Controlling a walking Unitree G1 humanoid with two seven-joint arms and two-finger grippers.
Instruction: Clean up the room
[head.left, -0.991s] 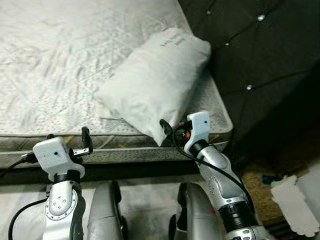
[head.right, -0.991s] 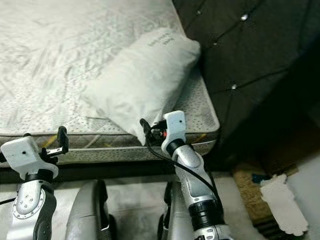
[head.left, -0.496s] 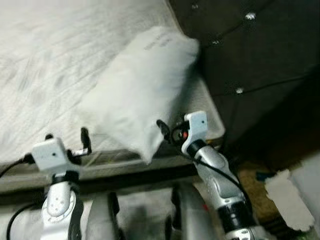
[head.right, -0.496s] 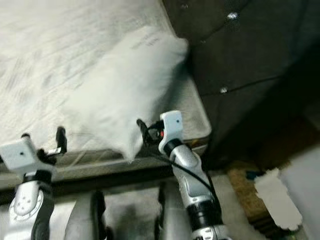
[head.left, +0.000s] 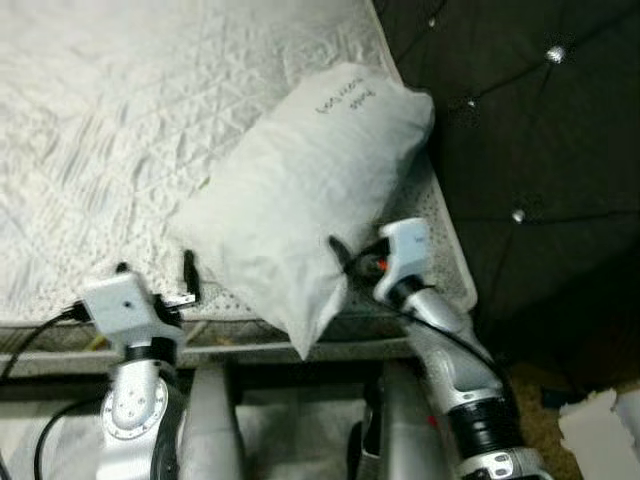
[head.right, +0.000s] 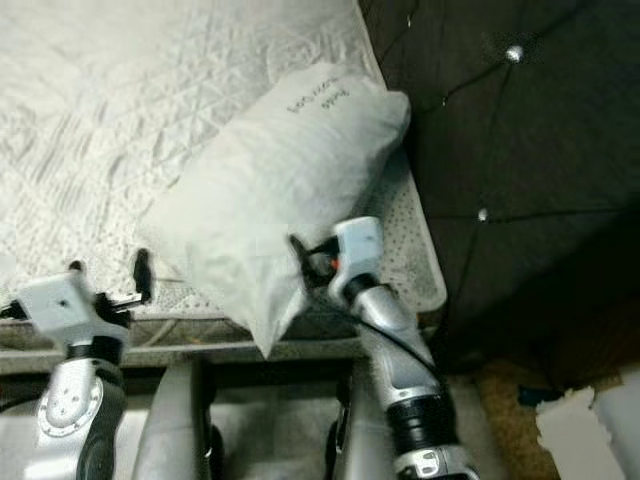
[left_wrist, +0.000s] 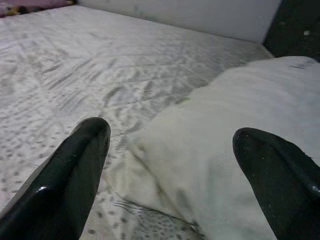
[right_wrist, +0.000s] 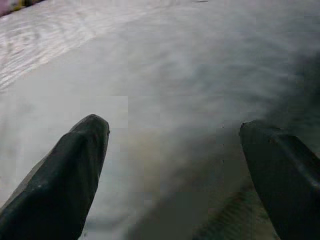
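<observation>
A soft white pillow with small dark print (head.left: 305, 195) lies slantwise in the middle of the left eye view, on the pale quilted mattress of the bed (head.left: 110, 130). Its lower corner hangs over the front edge of the mattress, and its upper end is close to the dark buttoned headboard (head.left: 530, 120) at the right.

The right claw (head.left: 340, 255) is at the lower right flank of the pillow, with its fingers spread wide in the right wrist view; I cannot tell if they touch the fabric. The left claw (head.left: 188, 275) is also spread, just beside the pillow's lower left edge.

I judge the step is to take the pillow and put it straight. It is good to push both claws deeper into the soft filling before closing, because thin cloth alone may slip.
</observation>
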